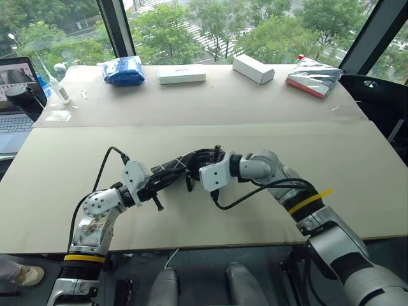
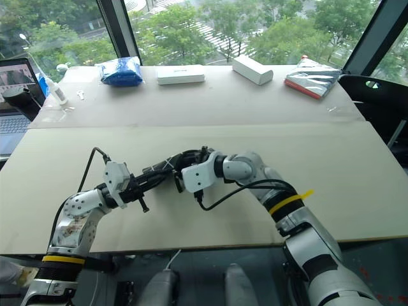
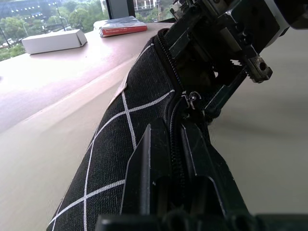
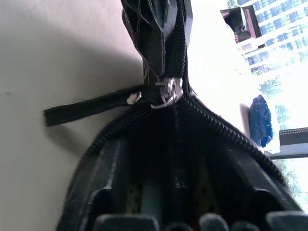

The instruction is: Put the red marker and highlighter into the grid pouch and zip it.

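A wide beige bench [image 1: 210,137] stands against big windows [image 1: 210,25] with dark frames; daylight comes in, and green trees [image 1: 280,32] show outside. Along its far edge lie a blue bundle [image 1: 123,70], two white boxes [image 1: 182,74], and a silver packet [image 1: 313,77]. An open laptop [image 1: 16,95] sits at the left.

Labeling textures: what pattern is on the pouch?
Black fabric with white grid lines on the grid pouch; clearest in the left wrist view.
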